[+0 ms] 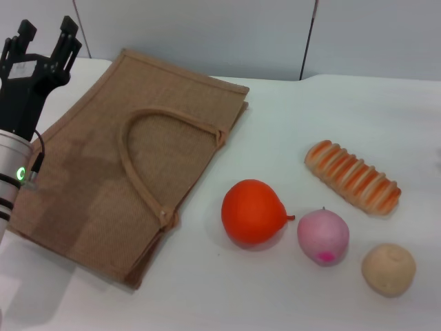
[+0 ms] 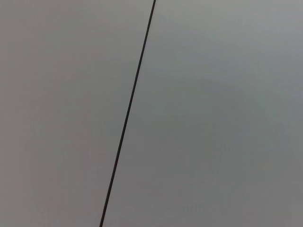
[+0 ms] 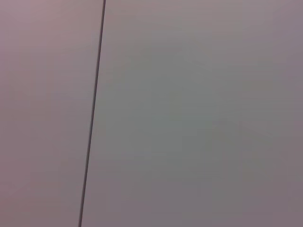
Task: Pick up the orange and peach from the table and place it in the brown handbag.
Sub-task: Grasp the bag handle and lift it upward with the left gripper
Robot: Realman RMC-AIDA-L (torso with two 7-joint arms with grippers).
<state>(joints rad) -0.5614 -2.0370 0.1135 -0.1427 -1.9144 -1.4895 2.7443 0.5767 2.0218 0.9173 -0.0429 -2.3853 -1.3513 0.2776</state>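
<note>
With the bag (image 1: 117, 165) lying flat and shut, the orange (image 1: 252, 211) could just roll off it, and the empty left hand (image 1: 47, 36), fingers spread, sits far away.

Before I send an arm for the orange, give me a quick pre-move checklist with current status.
1. Orange free on the table, nothing on it: ok.
2. Peach apart from the orange, small gap between them: ok.
3. Brown handbag mouth open to take fruit: not ok, it lies flat.
4. Left gripper empty and open, raised at the bag's far left corner: ok.
5. Right gripper located: cannot tell, not in view.
6. Bread loaf and tan ball out of the orange-to-bag path: ok.
</note>
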